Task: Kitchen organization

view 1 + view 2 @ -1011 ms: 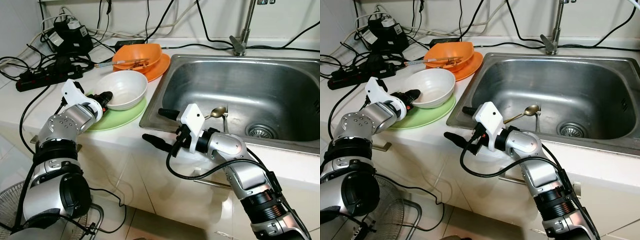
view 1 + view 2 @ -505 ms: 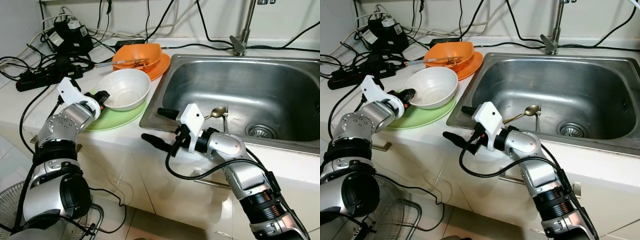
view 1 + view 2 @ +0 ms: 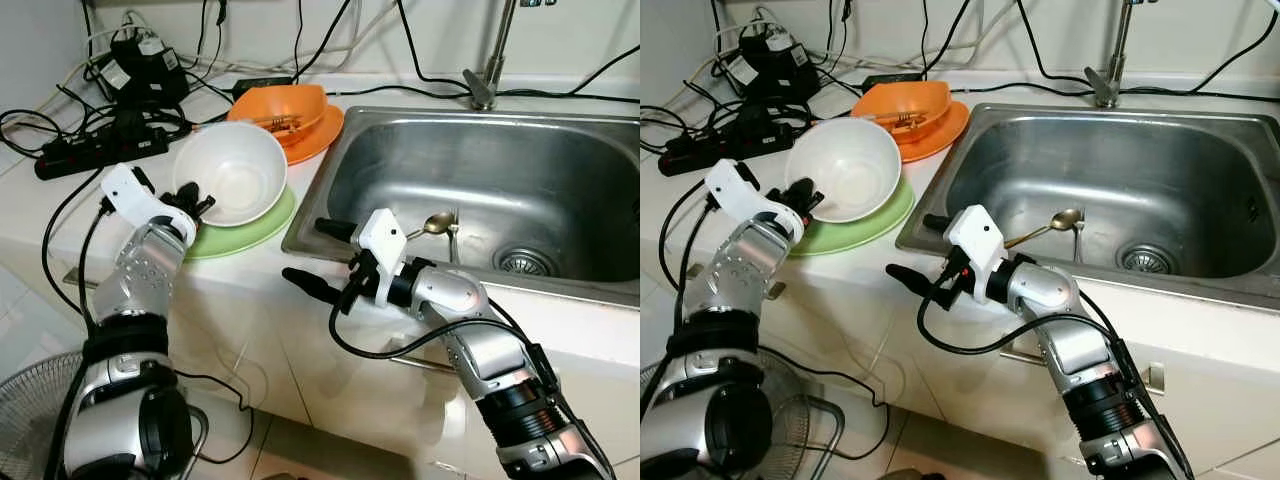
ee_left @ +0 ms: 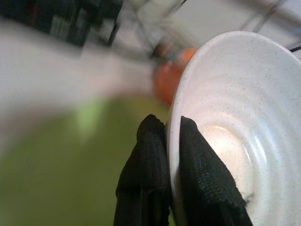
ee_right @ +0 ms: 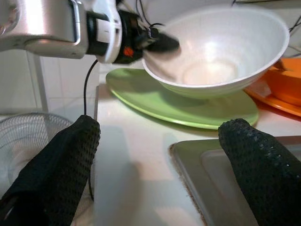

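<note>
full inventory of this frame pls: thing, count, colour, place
white bowl: 1, white, tilted above the green plate, rim pinched by left claw
green plate: 1, green, counter left of sink
orange bowl: 1, orange, on orange plate, utensils across it
orange plate: 1, orange, behind the green plate
spoon: 1, metal, in sink
sink: 1, steel
faucet: 1, steel, behind sink
power strip: 1, black, far left counter
fan: 1, floor, lower left
left claw: shut on bowl rim
right claw: open, at the sink's front left corner

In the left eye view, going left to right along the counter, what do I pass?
Power strip → left hand pinching the rim of the white bowl → right hand open at the counter edge → spoon in the sink → drain.
</note>
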